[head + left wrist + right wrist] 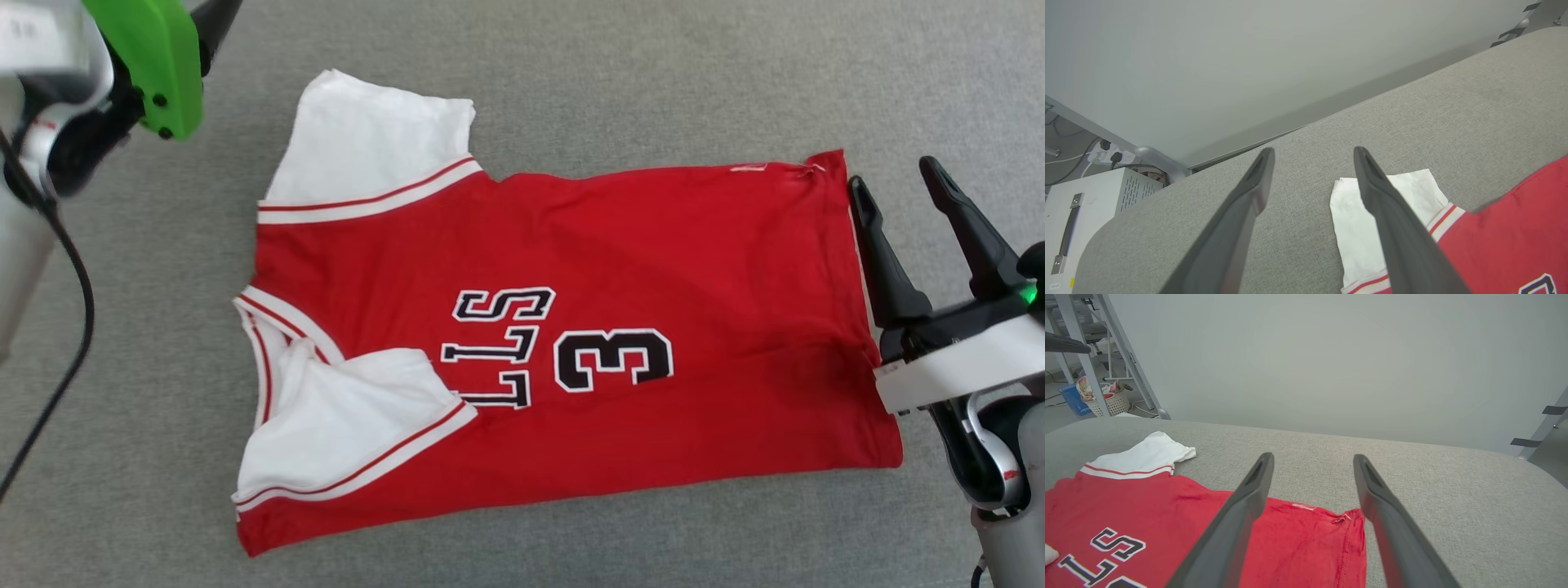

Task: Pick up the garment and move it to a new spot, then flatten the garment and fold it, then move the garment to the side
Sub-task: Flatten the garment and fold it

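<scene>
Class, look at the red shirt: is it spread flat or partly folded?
Partly folded: one sleeve lies over the shirt front, hiding some letters.

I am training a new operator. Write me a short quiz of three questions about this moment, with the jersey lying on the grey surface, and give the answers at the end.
1. True or false: the right gripper is shut on the hem of the red jersey.
2. The white sleeve nearer to the robot lies: A) spread out flat to the side; B) folded over the red front, hiding part of the black letters; C) tucked wholly under the jersey.
3. Which digit shows on the jersey?
Key: 1 false, its jaws stand open beside the hem and hold nothing; 2 B; 3 the digit 3.
</scene>
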